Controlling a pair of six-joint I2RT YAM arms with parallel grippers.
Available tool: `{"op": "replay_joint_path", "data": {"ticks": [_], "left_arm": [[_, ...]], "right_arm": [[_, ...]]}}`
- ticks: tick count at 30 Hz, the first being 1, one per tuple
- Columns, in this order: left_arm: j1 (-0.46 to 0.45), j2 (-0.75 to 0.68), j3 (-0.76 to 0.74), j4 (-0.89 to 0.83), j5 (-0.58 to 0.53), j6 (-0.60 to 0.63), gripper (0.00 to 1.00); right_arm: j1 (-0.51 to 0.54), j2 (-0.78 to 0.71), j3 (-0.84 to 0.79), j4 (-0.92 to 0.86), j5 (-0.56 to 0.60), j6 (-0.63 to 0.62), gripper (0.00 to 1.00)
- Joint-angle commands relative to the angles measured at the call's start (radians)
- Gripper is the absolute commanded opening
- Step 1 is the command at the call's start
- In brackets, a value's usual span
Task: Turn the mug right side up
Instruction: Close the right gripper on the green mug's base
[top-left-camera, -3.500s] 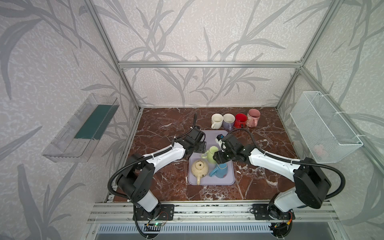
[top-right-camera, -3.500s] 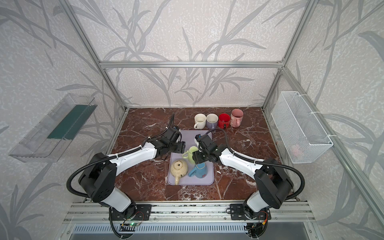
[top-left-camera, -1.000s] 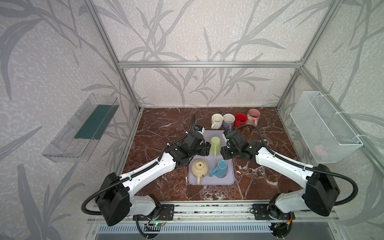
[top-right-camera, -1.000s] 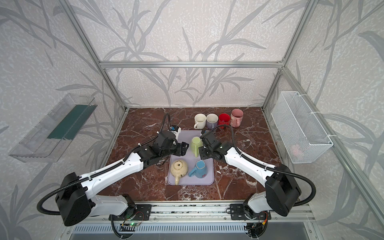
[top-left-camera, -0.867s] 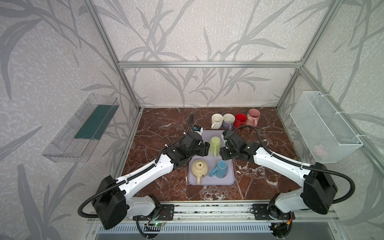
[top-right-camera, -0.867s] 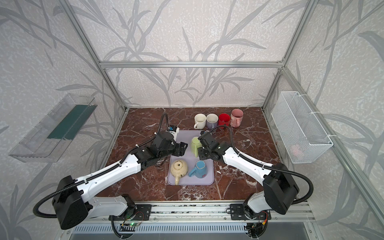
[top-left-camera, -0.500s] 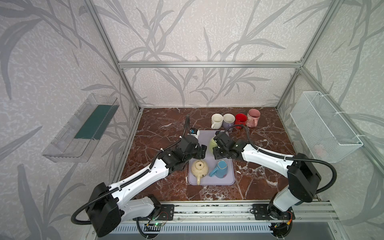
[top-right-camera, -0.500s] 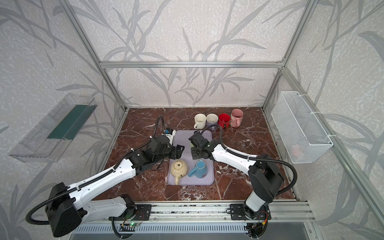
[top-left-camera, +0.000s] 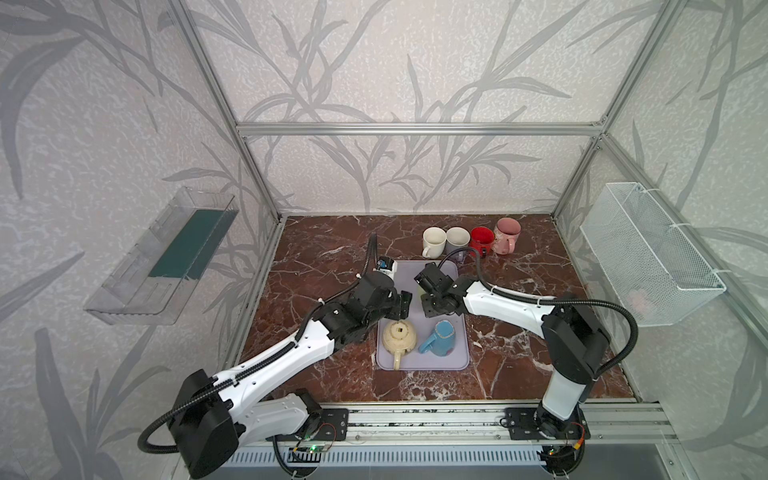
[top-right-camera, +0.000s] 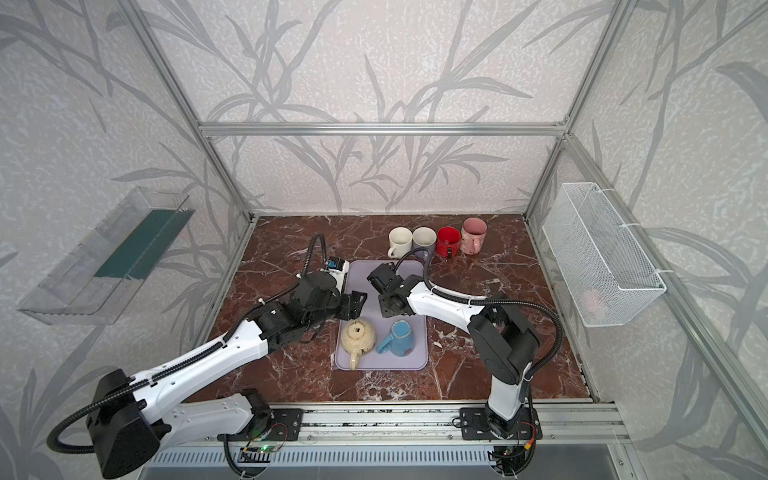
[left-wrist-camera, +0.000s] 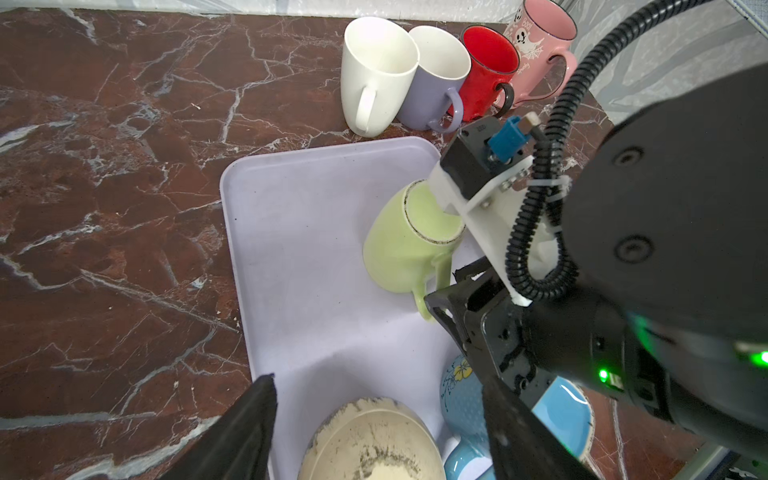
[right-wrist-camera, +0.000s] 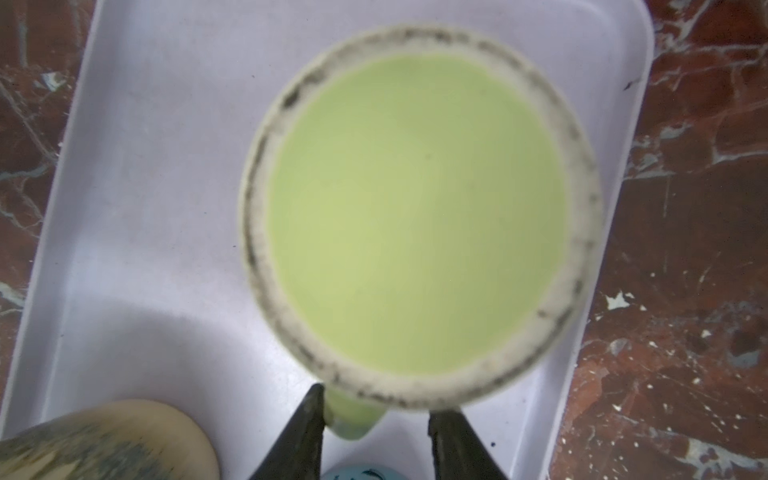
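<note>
The pale green mug (left-wrist-camera: 409, 245) stands upside down on the lavender tray (left-wrist-camera: 291, 208), with its scuffed base (right-wrist-camera: 415, 208) facing up. My right gripper (right-wrist-camera: 380, 401) hangs right over it and hides most of it in both top views (top-left-camera: 432, 307) (top-right-camera: 390, 309). Its jaws are open and straddle the mug's handle (right-wrist-camera: 353, 419): one finger touches it and the other stands a gap away. My left gripper (left-wrist-camera: 376, 380) is open beside the mug, above the teapot (left-wrist-camera: 370, 440), with nothing held (top-left-camera: 403, 301).
A cream teapot (top-left-camera: 399, 336) and an upside-down blue mug (top-left-camera: 440, 338) fill the near half of the tray (top-left-camera: 415, 361). White (top-left-camera: 433, 240), lavender (top-left-camera: 457, 239), red (top-left-camera: 482, 240) and pink (top-left-camera: 507, 235) mugs stand upright behind it. A wire basket (top-left-camera: 648, 257) hangs on the right wall.
My right gripper has slid left from beside the green mug to over it, and its jaws have narrowed around the handle. My left gripper has drawn back slightly toward the teapot.
</note>
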Motion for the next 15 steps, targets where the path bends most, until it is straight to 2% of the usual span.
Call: {"op": "replay_joint_path", "data": {"ticks": [1, 15], "left_arm": [[-0.004, 0.002, -0.007, -0.003, -0.022, 0.008, 0.76], [-0.002, 0.019, -0.001, 0.001, -0.022, 0.007, 0.76]], "right_arm": [[-0.010, 0.000, 0.026, -0.056, 0.036, -0.025, 0.39], [-0.026, -0.008, 0.041, -0.065, 0.044, -0.072, 0.36]]}}
